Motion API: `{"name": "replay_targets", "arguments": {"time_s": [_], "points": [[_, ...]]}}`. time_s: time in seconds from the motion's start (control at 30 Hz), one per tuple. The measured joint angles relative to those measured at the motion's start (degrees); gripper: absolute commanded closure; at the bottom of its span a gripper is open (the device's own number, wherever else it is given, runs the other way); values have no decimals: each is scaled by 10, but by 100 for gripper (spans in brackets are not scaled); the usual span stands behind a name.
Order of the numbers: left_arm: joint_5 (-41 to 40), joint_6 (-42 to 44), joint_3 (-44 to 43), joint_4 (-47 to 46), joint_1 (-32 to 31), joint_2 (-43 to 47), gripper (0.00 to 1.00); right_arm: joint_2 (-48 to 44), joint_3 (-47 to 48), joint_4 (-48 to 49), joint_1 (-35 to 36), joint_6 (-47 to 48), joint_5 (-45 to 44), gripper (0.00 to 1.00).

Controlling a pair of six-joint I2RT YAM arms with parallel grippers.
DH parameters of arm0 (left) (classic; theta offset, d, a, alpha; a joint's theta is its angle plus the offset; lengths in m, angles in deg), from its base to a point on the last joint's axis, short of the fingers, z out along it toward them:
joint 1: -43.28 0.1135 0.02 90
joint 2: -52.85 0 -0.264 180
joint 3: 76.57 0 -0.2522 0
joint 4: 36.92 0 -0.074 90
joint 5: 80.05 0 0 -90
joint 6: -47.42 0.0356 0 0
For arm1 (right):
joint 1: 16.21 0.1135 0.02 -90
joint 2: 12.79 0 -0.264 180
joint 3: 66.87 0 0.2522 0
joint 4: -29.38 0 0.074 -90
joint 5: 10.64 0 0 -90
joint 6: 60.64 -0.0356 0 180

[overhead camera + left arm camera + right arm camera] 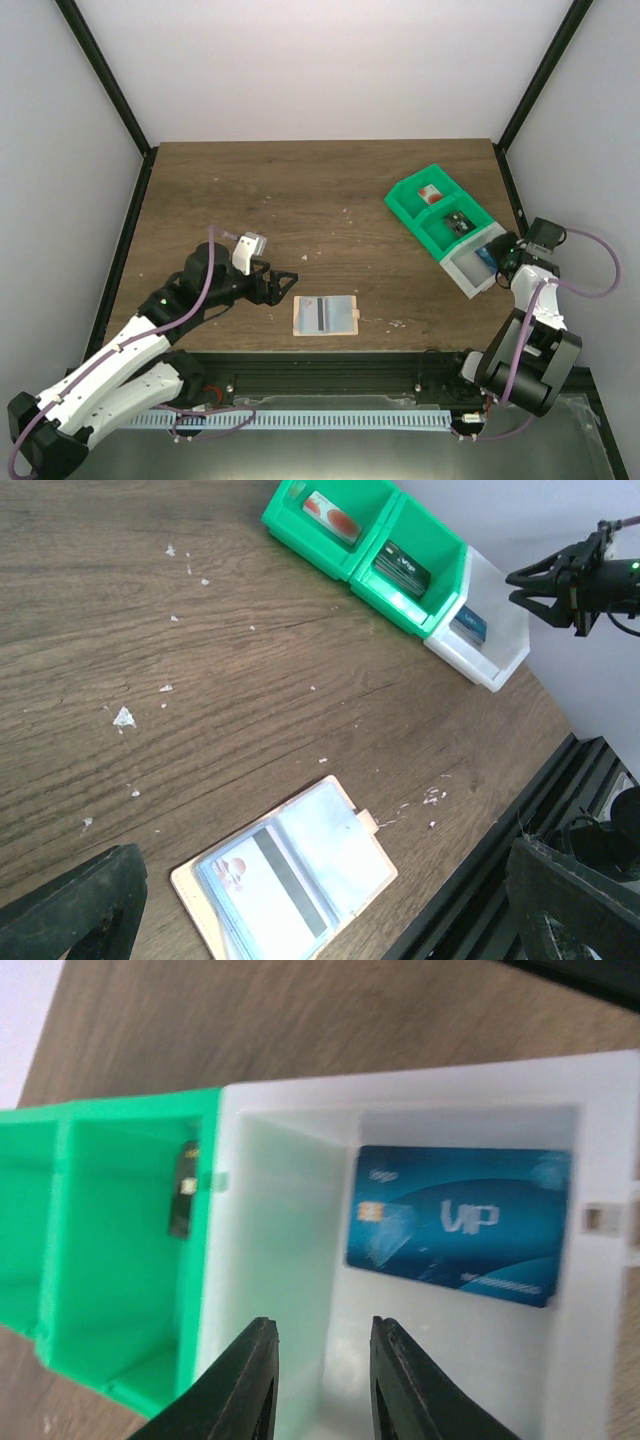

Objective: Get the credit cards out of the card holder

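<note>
The tan card holder [340, 318] lies open near the table's front edge, also in the left wrist view [352, 850]. A pale blue-grey card with a dark stripe [285, 880] sits in its left pocket. My left gripper [286, 283] is open and empty, just left of the holder; its fingers [80, 905] are well above the table, not over the holder. My right gripper [322, 1345] is open and empty, over the white bin [270, 1220], where a blue card [460, 1222] lies. A dark card [183, 1190] stands in the adjoining green compartment.
The green-and-white compartment tray [418, 190] stands at the right, angled toward the front right edge. Its far compartment holds a red-and-white card [330, 515]. A black rail [330, 360] runs along the table's front edge. Grey walls and black posts enclose the table.
</note>
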Motion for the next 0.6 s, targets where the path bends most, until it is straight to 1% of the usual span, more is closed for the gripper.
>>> {"name": "replay_targets", "arguments": {"time_s": [0.17, 0.37, 0.6], "points": [[-4, 0, 0, 0, 0, -10, 0, -15, 3, -1, 35, 13, 45, 72], [-10, -3, 0, -2, 0, -36, 0, -24, 26, -9, 108, 20, 70, 72], [-4, -21, -7, -2, 0, -130, 0, -56, 28, -11, 225, 19, 94, 72]]}}
